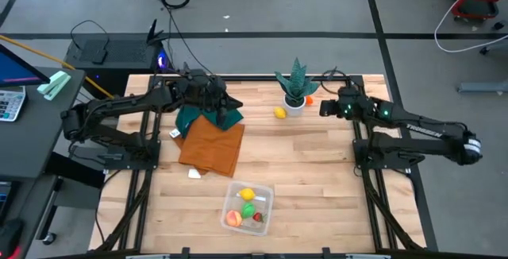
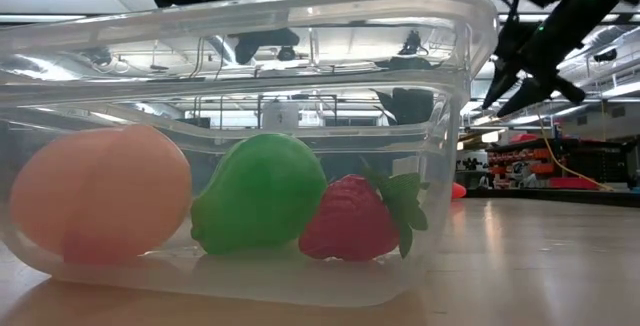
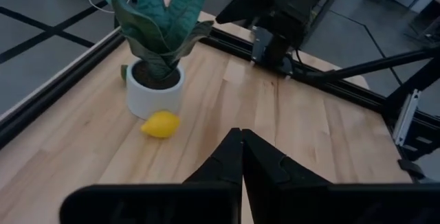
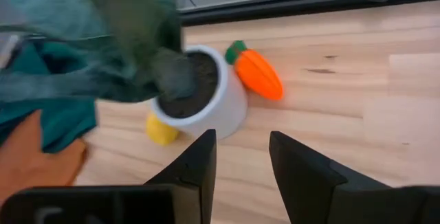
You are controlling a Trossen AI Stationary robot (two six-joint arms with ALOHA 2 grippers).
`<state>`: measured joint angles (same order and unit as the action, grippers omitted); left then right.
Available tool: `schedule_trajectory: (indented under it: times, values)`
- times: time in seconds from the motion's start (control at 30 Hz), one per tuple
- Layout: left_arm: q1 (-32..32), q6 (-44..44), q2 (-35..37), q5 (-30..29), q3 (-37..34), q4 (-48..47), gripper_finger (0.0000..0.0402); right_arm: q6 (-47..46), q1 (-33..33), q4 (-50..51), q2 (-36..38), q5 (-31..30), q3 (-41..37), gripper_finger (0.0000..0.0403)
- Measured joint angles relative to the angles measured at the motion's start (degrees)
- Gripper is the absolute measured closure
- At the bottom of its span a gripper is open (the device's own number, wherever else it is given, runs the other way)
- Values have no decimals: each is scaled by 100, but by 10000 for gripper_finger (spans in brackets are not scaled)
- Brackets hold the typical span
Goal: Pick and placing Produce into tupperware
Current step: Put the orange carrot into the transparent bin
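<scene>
You are working with the right gripper now. It is hanging over the far part of the desk, close to the white plant pot, and its fingers are apart with nothing between them. A toy carrot is lying right against that pot, on the right side — this looks like the piece you are going for. A small yellow fruit is sitting on the left side of the pot too.

The tupperware is sitting at the near edge of the desk, well apart from the pot. It is already holding a peach-coloured fruit, a green one, a strawberry and a lemon.

Next, you probably need to bring the open fingers down around the carrot — carefully, because the pot and its leaves are touching it.

The left gripper is waiting above the cloths, fingers pressed together and holding nothing.
</scene>
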<state>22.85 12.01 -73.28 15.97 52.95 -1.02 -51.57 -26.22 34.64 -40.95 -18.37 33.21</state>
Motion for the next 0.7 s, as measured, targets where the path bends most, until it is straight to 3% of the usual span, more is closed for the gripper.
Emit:
schedule_trajectory:
  times: [0.23, 0.5, 0.7]
  values:
    - [53, -76, 0, 2, 0, -34, 383, 1069, -1377, -647, -592, 1214, 0, 300]
    - [75, -73, 0, -2, 0, -96, 370, 2386, -2453, -810, -1176, 2501, 0, 306]
    - [75, 12, 0, -42, 0, -96, 378, 3280, -2858, -730, -1248, 2689, 2, 309]
